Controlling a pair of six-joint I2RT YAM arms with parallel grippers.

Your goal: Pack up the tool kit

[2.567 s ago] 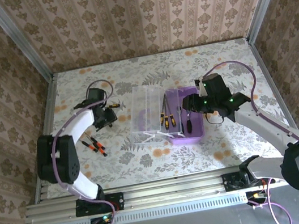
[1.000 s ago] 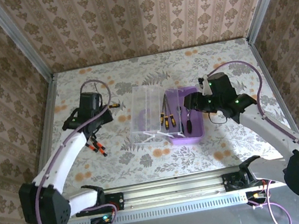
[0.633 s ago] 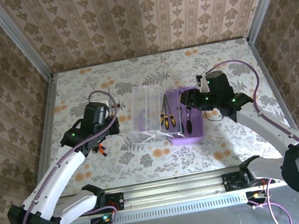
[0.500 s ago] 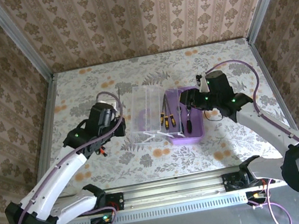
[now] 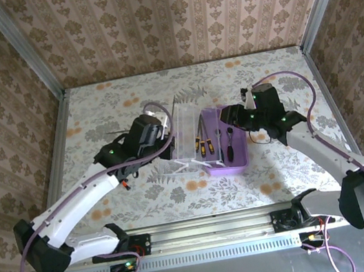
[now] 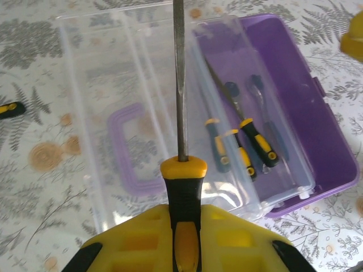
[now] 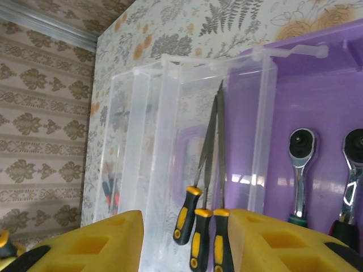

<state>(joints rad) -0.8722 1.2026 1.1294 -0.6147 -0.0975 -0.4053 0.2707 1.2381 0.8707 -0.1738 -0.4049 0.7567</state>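
A screwdriver (image 6: 181, 187) is pinched by its yellow-and-black handle in the left gripper (image 6: 182, 252), at the bottom centre of the left wrist view. Its shaft is pointed up the frame over the clear lid (image 6: 113, 79). The purple box (image 6: 309, 107) is seen open at mid-table, with the lid folded out to its left. Three more screwdrivers (image 6: 244, 150) are laid along the box's left side. The right gripper (image 5: 232, 115) is held over the box's upper right corner, fingers spread, nothing gripped.
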